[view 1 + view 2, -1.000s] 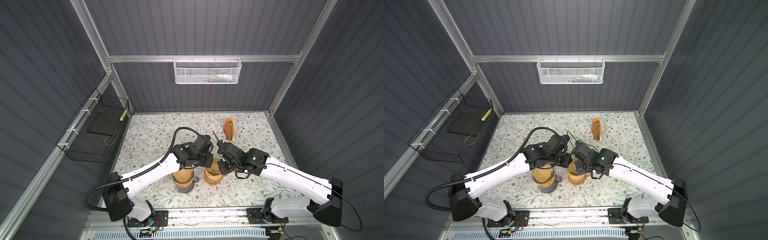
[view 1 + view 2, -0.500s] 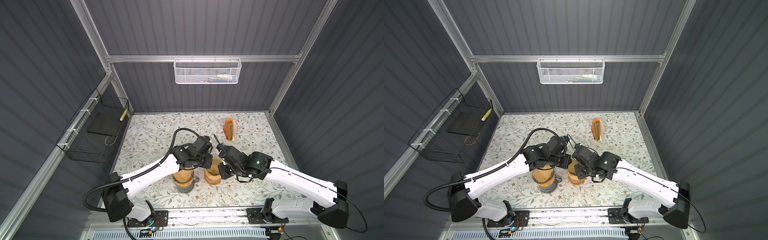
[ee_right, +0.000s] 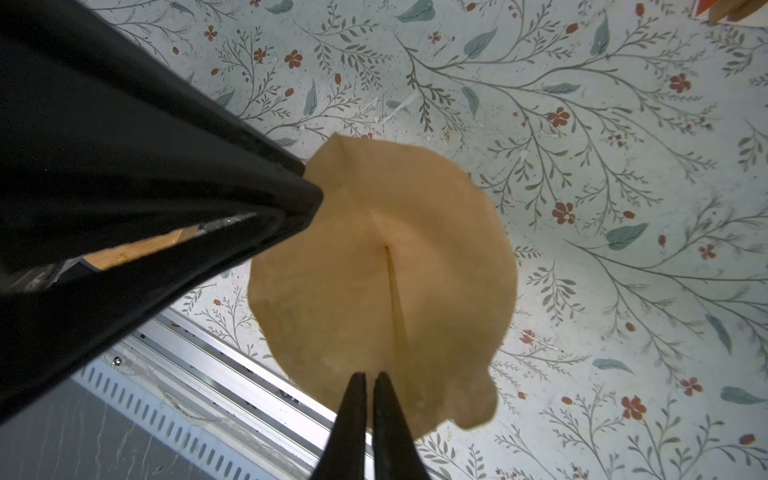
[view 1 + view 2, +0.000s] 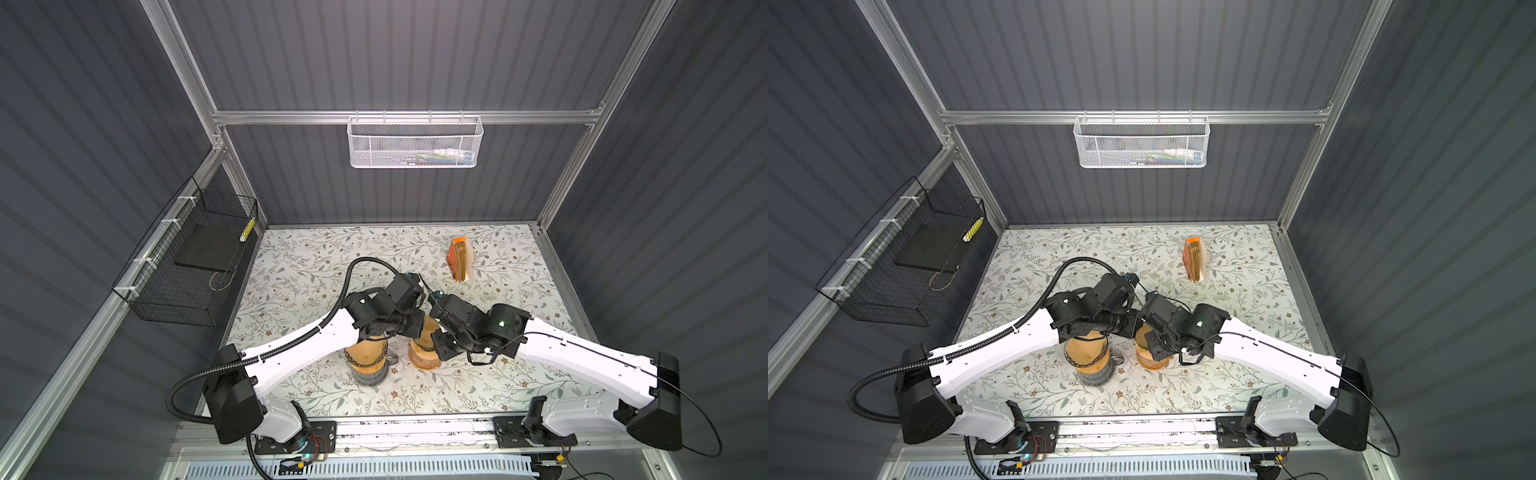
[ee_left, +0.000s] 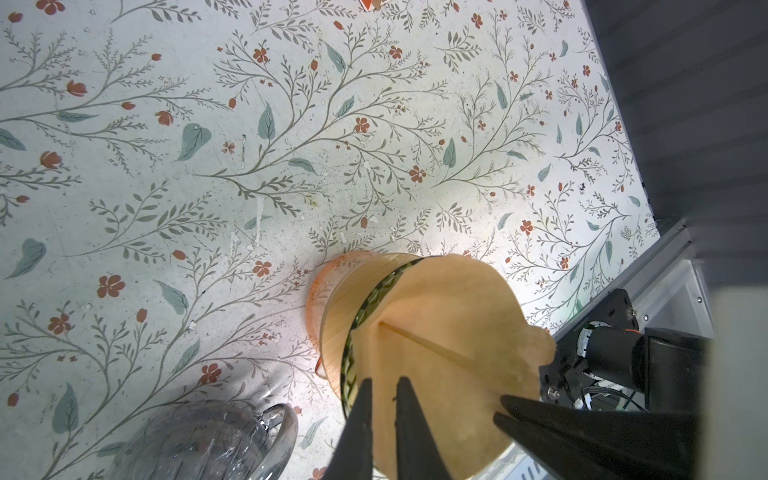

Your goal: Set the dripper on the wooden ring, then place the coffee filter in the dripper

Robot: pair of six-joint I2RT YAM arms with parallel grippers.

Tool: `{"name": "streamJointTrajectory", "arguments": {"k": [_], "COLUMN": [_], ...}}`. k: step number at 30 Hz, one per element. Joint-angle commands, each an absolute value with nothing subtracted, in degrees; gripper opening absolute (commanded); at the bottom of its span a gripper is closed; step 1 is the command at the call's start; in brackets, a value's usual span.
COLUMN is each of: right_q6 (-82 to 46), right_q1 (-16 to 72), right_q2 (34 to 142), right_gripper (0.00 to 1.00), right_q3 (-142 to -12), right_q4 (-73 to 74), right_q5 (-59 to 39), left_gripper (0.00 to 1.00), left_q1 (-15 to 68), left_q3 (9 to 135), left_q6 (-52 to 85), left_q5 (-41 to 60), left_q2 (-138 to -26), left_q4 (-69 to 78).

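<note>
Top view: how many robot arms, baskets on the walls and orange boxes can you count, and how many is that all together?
Robot arms: 2, the left arm and the right arm
Wall baskets: 2, the white mesh basket and the black wire basket
Orange box: 1
Total: 5

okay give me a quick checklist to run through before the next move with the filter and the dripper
1. Left gripper shut on filter rim: ok.
2. Right gripper shut on another part of the rim: ok.
3. Filter opened out round, seam showing: ok.
4. Filter above dripper: ok, the dripper shows under its edge.
5. Filter centred on dripper: cannot tell.
6. Filter seated in dripper: cannot tell, the filter hides the dripper's mouth.
</note>
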State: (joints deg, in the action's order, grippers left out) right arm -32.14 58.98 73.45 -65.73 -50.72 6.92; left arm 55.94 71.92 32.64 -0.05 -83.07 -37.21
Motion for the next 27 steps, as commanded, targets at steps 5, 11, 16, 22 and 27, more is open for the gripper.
{"name": "streamJointTrajectory", "arguments": {"k": [5,11,16,22,27], "right_q6": [-32.5,-32.4,-32.4,-32.4,-32.4], "right_q1": [59.2,59.2,59.1,59.2,59.0], "right_q2": [72.6,71.9,71.9,71.6,70.3], "right_gripper": [0.11,0.11,0.13,0.14,0.17], "right_q3": [-66.8,-68.1,-68.7,-69.3,-70.2], "right_q4": [-51.9,-52.7,-52.8,-52.9,-52.6], "right_q5": [8.5,9.8,10.7,12.2,13.8], "left_gripper": [0.14,0.14,0.14,0.14,0.14], "left_q1": [56.2,56.2,56.2,56.2,56.2], "left_q3": [71.8,72.2,72.3,73.0,73.9], "left_q6": [32.8,32.8,32.8,32.9,33.1], "left_q5": [-0.6,-0.8,-1.1,-2.0,-4.4], "left_q2": [-82.5,-82.2,-82.0,-81.3,-79.7], "left_q4": [-37.6,-37.7,-37.8,-37.9,-38.0]}}
